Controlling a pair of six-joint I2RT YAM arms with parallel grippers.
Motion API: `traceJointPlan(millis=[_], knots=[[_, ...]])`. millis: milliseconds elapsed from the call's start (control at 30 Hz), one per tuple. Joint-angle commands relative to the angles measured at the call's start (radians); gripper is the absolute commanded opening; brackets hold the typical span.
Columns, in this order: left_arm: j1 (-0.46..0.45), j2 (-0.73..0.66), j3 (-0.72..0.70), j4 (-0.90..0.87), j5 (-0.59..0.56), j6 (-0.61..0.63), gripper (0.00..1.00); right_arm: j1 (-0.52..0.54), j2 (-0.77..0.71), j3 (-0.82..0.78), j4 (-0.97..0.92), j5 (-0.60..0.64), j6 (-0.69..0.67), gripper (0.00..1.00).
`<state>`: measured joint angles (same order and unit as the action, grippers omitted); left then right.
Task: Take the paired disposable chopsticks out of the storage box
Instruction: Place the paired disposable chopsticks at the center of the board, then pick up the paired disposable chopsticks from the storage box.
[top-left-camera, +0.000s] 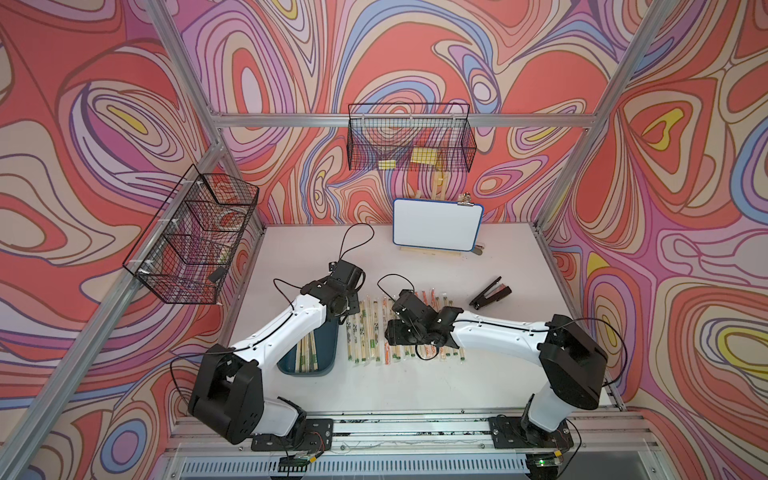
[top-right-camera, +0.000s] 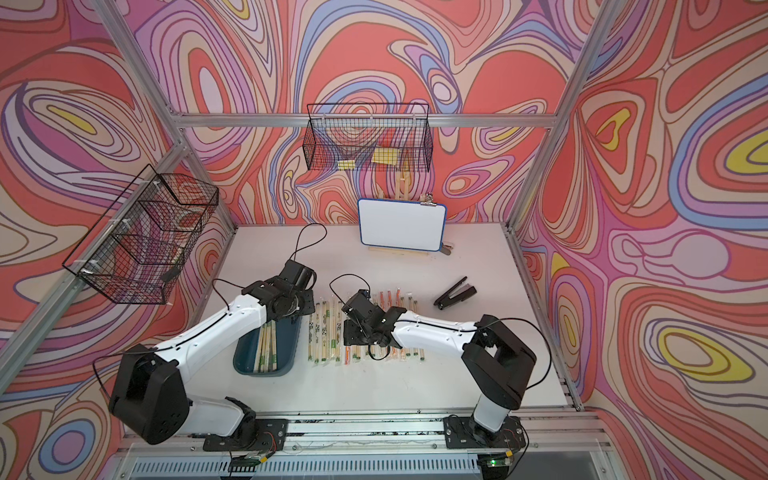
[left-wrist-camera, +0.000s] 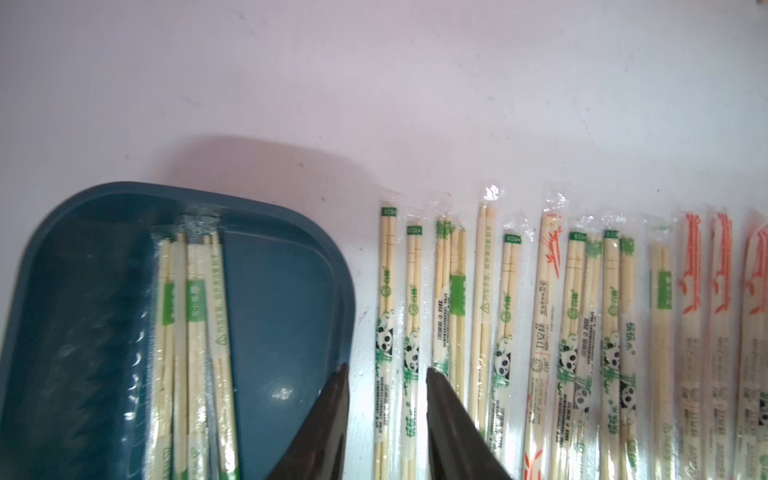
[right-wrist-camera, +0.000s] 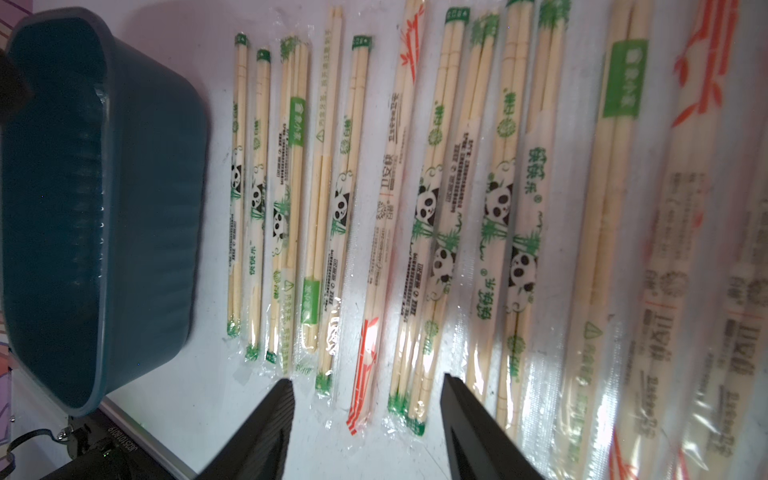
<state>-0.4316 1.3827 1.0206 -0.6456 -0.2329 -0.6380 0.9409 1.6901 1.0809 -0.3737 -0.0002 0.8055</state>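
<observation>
Table (top-left-camera: 415, 386): one, white, swirl-patterned walls around.
Baskets (top-left-camera: 191, 237): two, on walls.
Box (left-wrist-camera: 282, 316): one, teal, under left arm.
Left gripper (left-wrist-camera: 387, 368): jaws apart, empty.
Right gripper (right-wrist-camera: 368, 378): jaws apart, empty.
Chopsticks (left-wrist-camera: 507, 316): about fifteen pairs in row beside box, few inside.

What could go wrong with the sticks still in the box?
The chopsticks in the storage box lie bunched and overlapping, so one grab might lift several. The left gripper is moving part open, well clear of the laid-out row beside the box.
</observation>
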Motion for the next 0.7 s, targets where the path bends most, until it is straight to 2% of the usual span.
traceJointPlan(millis=[0, 200, 667], knots=[[0.065, -0.064, -0.054, -0.084, -0.052, -0.028, 0.36, -0.003, -0.024, 0.008, 0.002, 0.004, -0.007, 0.62], [0.184, -0.151, -0.186, -0.072, -0.019, -0.030, 0.36, -0.004, -0.020, 0.002, 0.022, -0.005, -0.012, 0.62], [0.202, -0.006, -0.275, 0.027, -0.003, -0.080, 0.34, -0.003, -0.016, -0.013, 0.035, -0.021, -0.015, 0.62]])
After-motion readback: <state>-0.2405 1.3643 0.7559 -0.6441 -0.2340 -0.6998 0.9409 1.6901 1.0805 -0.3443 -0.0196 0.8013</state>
